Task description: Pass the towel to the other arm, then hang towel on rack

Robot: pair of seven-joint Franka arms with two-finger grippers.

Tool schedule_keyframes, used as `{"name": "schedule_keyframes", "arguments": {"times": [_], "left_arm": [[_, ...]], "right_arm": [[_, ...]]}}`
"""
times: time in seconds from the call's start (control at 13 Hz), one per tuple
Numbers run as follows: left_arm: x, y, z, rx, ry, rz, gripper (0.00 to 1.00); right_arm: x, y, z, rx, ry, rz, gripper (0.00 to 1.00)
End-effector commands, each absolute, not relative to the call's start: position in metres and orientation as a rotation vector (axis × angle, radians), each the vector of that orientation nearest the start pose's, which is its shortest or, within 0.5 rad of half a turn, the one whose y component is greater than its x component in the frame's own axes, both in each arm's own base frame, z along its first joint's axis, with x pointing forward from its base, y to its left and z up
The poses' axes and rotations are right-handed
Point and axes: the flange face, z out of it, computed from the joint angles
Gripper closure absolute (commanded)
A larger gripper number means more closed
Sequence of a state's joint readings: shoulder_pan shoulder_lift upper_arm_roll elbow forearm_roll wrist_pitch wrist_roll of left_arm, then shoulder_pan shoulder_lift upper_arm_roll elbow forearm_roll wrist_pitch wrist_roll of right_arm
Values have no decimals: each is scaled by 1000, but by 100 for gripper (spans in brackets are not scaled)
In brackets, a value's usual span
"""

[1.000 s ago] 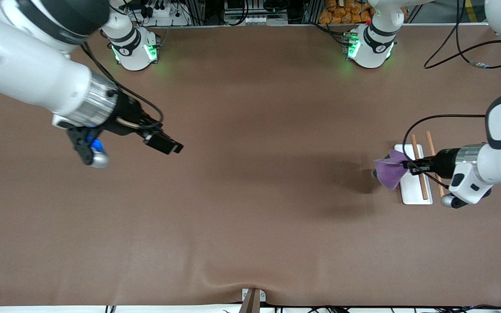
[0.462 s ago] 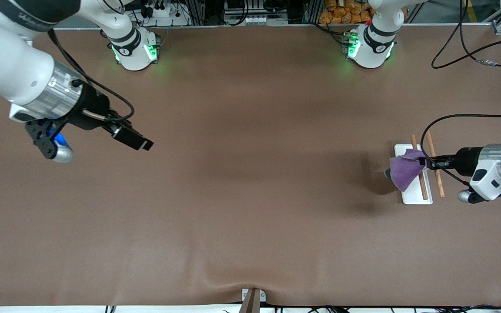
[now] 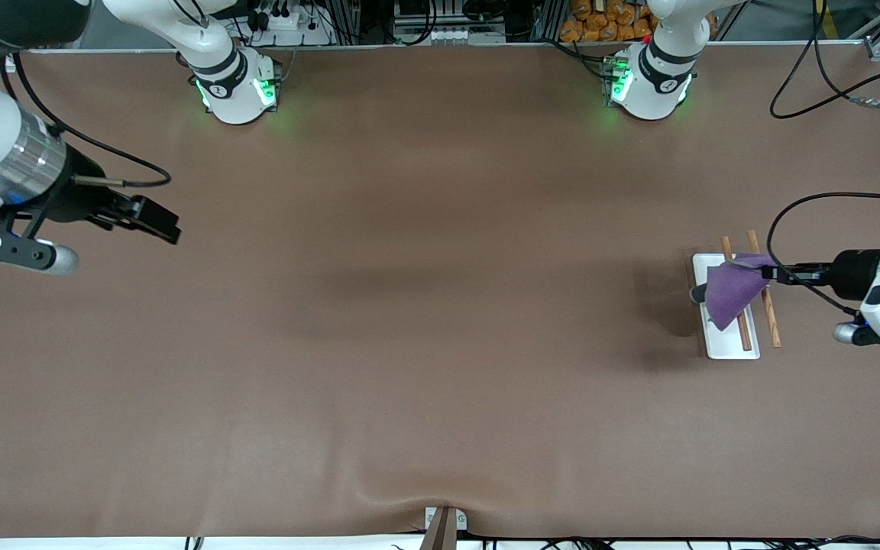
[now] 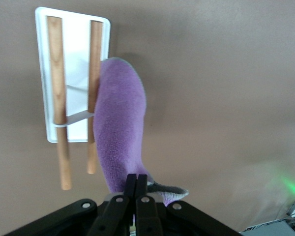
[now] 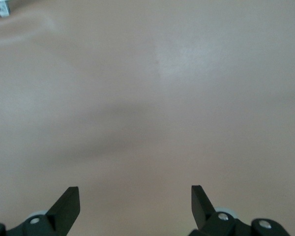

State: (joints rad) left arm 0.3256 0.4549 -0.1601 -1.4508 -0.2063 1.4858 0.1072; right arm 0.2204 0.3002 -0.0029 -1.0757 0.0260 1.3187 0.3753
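The purple towel (image 3: 732, 296) hangs from my left gripper (image 3: 780, 273), which is shut on its top corner, above the rack. The rack is a white base (image 3: 729, 345) with two brown wooden rods (image 3: 771, 325) on a thin wire support. In the front view the towel lies across the middle of both rods and part of the base. In the left wrist view the towel (image 4: 120, 118) hangs down beside one rod (image 4: 94, 59), below the shut left gripper (image 4: 136, 178), with the base (image 4: 76, 49) under it. My right gripper (image 3: 167, 228) is open and empty over bare table at the right arm's end, as the right wrist view (image 5: 135, 194) shows.
A brown mat (image 3: 440, 321) covers the whole table. A black cable (image 3: 807, 202) loops from the left wrist above the rack. A small bracket (image 3: 444, 523) sits at the table edge nearest the front camera.
My left gripper has carried the towel toward the left arm's end of the table, from beside the rack to over its rods. The right arm has drawn back toward its own end.
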Motion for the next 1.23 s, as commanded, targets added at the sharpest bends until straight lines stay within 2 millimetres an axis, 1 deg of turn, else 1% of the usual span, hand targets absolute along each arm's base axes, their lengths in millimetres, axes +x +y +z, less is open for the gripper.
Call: {"name": "schedule_keyframes", "arguments": {"times": [0.0,0.15,0.23,0.31,0.46,0.62,0.69,0.85,0.92,1.0,1.08,1.15], "left_arm": [[623,113,412,-3355,-21,640,100],[622,131,413,-3337,0,616,100],[622,138,409,-3334,21,610,100],[623,142,408,-3334,36,592,100],[626,153,402,-3343,111,537,100],[627,162,394,-3350,105,526,100],[628,163,390,-3351,102,528,100],[631,165,381,-3353,98,519,100],[632,166,379,-3355,107,515,100],[632,168,376,-3359,137,507,100],[630,178,373,-3365,136,501,100],[630,183,371,-3369,140,495,100]], "right_arm": [[593,104,662,-3164,36,116,0],[597,69,661,-3151,-14,124,0],[598,56,662,-3148,-93,120,0],[599,42,659,-3144,-129,135,0],[591,15,655,-3136,-75,130,0],[574,8,653,-3140,-58,44,0],[562,2,648,-3142,-43,34,0],[531,4,645,-3145,-48,-17,0],[518,4,642,-3145,-46,-53,0],[517,6,641,-3145,-51,-60,0],[519,10,639,-3145,-63,-65,0],[519,10,639,-3145,-60,-65,0]]}}
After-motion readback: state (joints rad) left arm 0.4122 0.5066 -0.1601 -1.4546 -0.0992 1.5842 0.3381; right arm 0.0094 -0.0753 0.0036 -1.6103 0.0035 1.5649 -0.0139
